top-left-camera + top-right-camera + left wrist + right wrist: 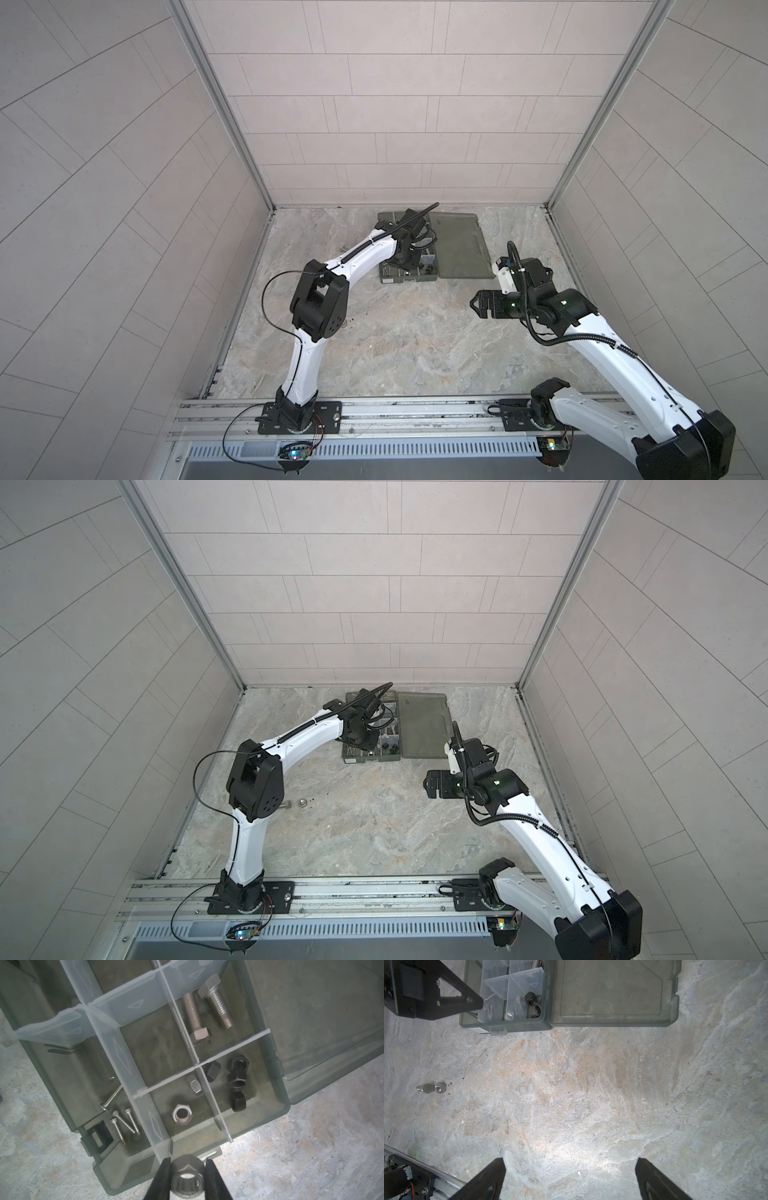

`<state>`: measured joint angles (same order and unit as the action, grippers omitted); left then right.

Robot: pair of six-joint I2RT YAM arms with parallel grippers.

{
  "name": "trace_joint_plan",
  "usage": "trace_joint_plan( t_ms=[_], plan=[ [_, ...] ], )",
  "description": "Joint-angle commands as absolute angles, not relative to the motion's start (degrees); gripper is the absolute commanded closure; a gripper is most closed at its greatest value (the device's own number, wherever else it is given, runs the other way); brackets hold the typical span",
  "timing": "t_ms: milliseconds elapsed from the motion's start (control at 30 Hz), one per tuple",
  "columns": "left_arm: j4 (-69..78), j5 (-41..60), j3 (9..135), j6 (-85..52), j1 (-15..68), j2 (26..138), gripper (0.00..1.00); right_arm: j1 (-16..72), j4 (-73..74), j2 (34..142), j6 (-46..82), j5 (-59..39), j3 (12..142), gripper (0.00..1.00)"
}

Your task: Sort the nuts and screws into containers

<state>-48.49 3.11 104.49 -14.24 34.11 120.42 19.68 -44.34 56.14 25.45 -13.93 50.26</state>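
My left gripper (pixel 188 1162) is shut on a silver hex nut (pixel 187 1180), held above the near wall of the organizer box (pixel 286 1101). In both top views this gripper (pixel 405 262) (pixel 365 742) points down into the box (pixel 388 279). Separate containers hold two thick bolts (pixel 207 1012), several black nuts (pixel 236 1082), two silver nuts (pixel 180 1114) and several thin screws (pixel 122 1124). A silver cap nut (pixel 440 1087) (pixel 301 803) and a bolt (pixel 425 1088) lie loose on the table. My right gripper (pixel 569 1162) (pixel 473 303) hovers open and empty over bare table.
The box's lid (pixel 457 245) (pixel 610 991) lies open flat on the table to the right of the compartments. Grey tiled walls enclose the table on three sides. An aluminium rail (pixel 415 409) carrying both arm bases runs along the front edge.
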Motion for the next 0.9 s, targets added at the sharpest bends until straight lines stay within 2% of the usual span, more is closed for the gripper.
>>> trace_joint_plan(
  t_ms=[0,133,200,233,333,433,633,867],
  plan=[
    [-50.2,2.8,106.5,-13.2,33.3,121.0,0.79,19.2,-45.9,55.6,24.9,-13.1,51.7,0.01],
    [-49.7,3.5,106.5,-13.1,33.2,121.6,0.79,18.8,-45.9,56.2,24.8,-13.0,51.9,0.01],
    [-49.5,3.8,106.8,-13.0,33.2,121.9,0.75,18.7,-45.8,56.5,24.8,-13.1,52.0,0.01],
    [-49.5,3.9,107.0,-13.0,33.1,122.1,0.69,18.7,-45.8,56.6,24.8,-13.0,52.1,0.01],
    [-49.5,4.8,107.8,-12.7,33.0,122.7,0.41,18.5,-45.7,57.0,24.7,-13.0,52.2,0.01],
    [-48.9,5.6,108.0,-12.4,33.0,122.3,0.26,18.4,-45.7,57.2,24.8,-12.9,52.4,0.01],
    [-47.8,4.4,103.5,-12.5,32.8,117.1,0.25,18.3,-45.5,57.8,24.8,-13.6,52.8,0.01],
    [-40.7,4.3,79.5,-17.4,29.5,101.0,0.25,18.4,-44.2,58.5,24.6,-15.6,52.5,0.01]
  ],
)
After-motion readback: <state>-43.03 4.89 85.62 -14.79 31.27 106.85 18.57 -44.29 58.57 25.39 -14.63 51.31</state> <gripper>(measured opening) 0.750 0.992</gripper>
